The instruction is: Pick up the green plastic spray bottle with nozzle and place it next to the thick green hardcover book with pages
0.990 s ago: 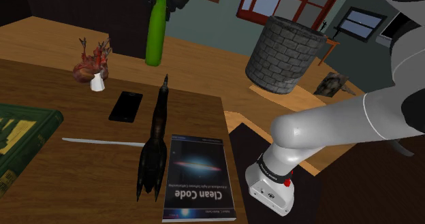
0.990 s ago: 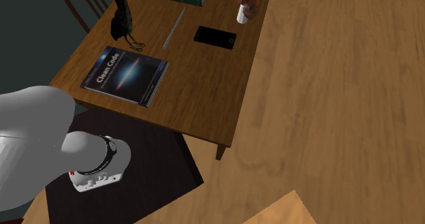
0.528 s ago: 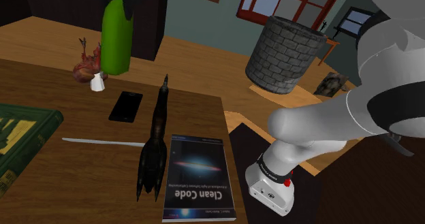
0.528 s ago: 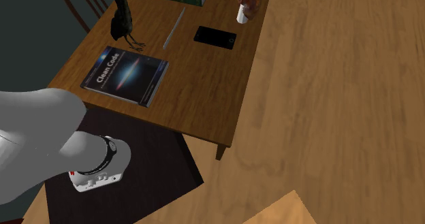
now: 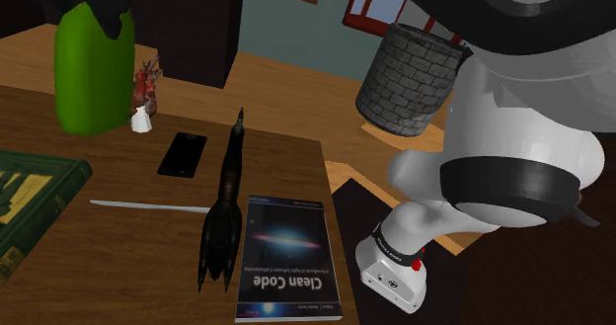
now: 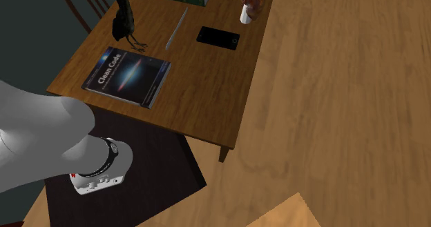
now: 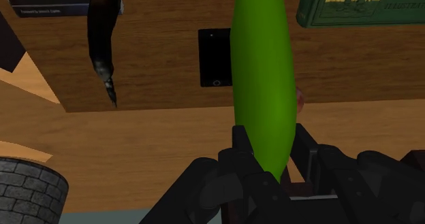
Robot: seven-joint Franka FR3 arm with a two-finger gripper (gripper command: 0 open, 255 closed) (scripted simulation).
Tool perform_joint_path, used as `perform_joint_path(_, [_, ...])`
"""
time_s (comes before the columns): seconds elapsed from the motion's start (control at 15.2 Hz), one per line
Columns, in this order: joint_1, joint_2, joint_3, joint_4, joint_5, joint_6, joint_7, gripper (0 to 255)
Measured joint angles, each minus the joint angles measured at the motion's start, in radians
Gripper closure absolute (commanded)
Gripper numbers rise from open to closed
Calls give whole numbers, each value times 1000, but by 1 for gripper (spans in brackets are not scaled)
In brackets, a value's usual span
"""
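Bare tabletop (image 5: 111, 163) lies between green book (image 5: 28, 197) and phone (image 5: 183, 155).

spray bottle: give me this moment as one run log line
gripper: shut on green spray bottle | bottle: lifted over table | green book: on table, bottle not yet beside it

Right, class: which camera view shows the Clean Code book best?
The second exterior view: the Clean Code book lies whole, title readable. The shoulder view shows it upside down at the bottom edge; the wrist view catches one corner.
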Motion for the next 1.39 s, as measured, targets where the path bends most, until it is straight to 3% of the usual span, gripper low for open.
perform_joint_path(0.79, [200,33,-63,-320,-39,202,55,255])
perform_joint_path(1.39, [280,30,-79,-487,-39,327,90,255])
